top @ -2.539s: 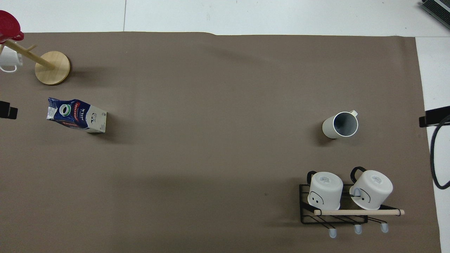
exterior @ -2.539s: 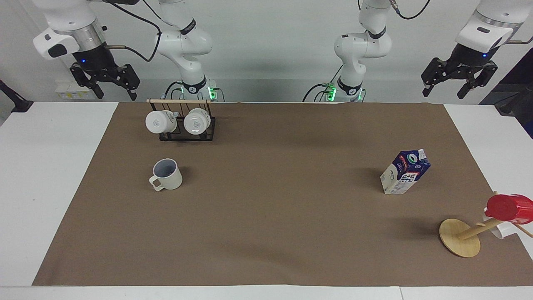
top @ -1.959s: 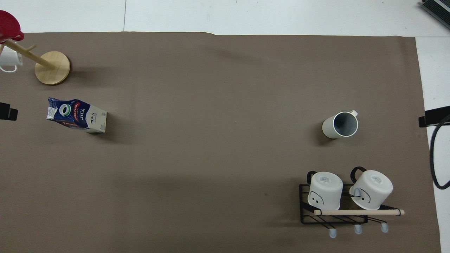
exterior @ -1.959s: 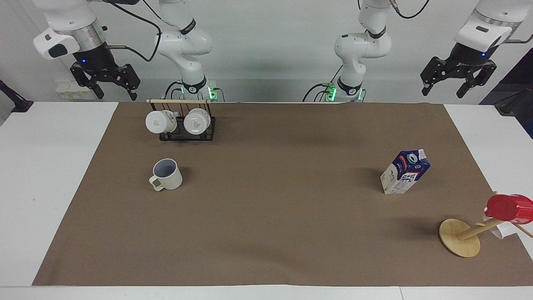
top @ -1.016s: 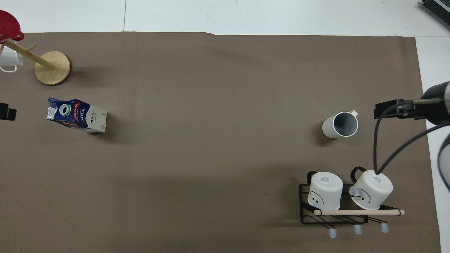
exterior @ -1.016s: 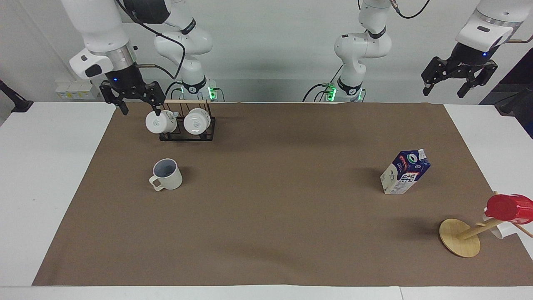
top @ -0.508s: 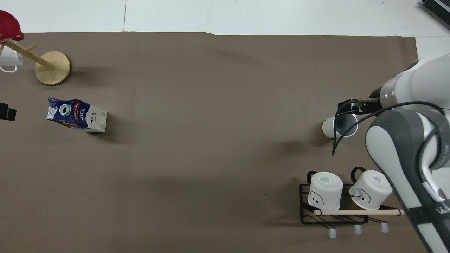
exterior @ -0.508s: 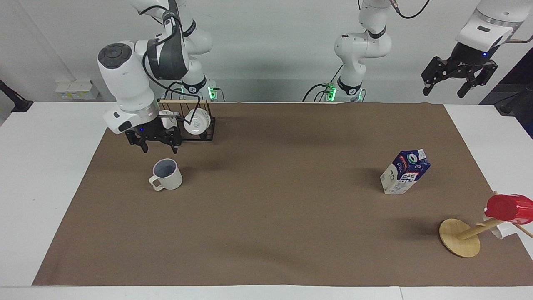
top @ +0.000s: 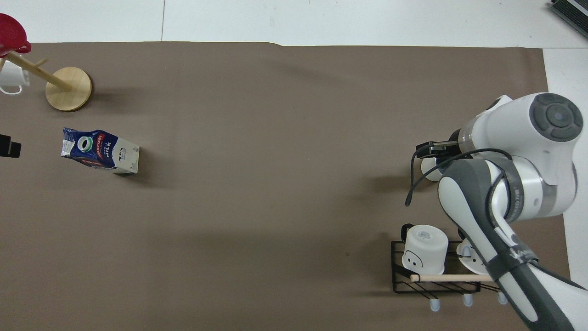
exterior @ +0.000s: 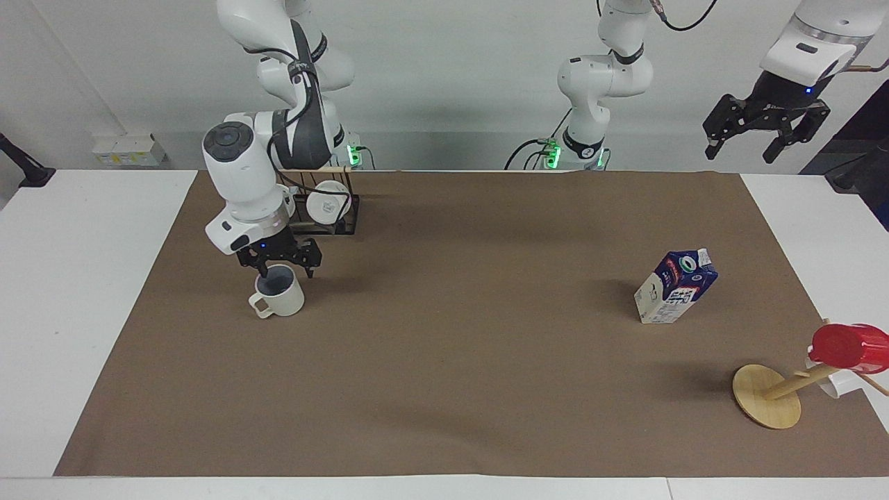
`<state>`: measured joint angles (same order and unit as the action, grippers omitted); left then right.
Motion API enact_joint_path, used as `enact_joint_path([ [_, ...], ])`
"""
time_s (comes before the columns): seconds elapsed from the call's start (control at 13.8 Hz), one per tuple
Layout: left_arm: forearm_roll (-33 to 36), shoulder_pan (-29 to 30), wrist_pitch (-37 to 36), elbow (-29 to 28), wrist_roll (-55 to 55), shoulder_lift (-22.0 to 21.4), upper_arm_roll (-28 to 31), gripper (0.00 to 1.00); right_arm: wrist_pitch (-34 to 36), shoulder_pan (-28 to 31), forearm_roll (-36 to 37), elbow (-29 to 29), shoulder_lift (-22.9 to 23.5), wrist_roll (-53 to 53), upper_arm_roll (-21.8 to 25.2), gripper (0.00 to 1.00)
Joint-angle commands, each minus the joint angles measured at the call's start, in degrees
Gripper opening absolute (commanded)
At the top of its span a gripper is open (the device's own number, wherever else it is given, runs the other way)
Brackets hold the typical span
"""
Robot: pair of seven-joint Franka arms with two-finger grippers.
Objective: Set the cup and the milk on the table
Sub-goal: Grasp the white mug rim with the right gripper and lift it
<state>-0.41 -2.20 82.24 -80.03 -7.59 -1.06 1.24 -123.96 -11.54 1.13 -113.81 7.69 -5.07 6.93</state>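
**Visitor:** Where is the right gripper working at this moment?

**Technician:** It is hanging directly over the cup, its fingers spread apart to either side of the rim. It is gripping nothing. The cup is standing upright on the brown sheet of the table, toward the right arm's end, handle pointing away from the robots. In the overhead view the arm is covering most of the cup.

**Visitor:** And the rack near it?

**Technician:** The black wire rack is sitting nearer to the robots than the cup, with two white mugs on it.

**Visitor:** Where is the milk?

**Technician:** It is standing upright on the sheet toward the left arm's end, well apart from the cup. A wooden mug tree carrying a red cup is standing farther from the robots than the carton.

**Visitor:** Is the left gripper doing anything?

**Technician:** It is waiting up in the air at its own end of the table, fingers standing open and holding nothing.
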Motion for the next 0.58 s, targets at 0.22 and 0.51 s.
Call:
enact_joint_path([
  [0.22,-0.3,0.5,-0.2,-1.8,-0.1,-1.6,-0.2,1.00,-6.9,-0.1,-0.7,-2.3,3.0,-1.1,-0.3,1.00],
  [0.51,-0.3,0.5,-0.2,-1.8,-0.1,-1.7,-0.2,1.00,-9.3,-0.1,-0.7,-3.8,3.8,-0.3,-0.3,1.00],
])
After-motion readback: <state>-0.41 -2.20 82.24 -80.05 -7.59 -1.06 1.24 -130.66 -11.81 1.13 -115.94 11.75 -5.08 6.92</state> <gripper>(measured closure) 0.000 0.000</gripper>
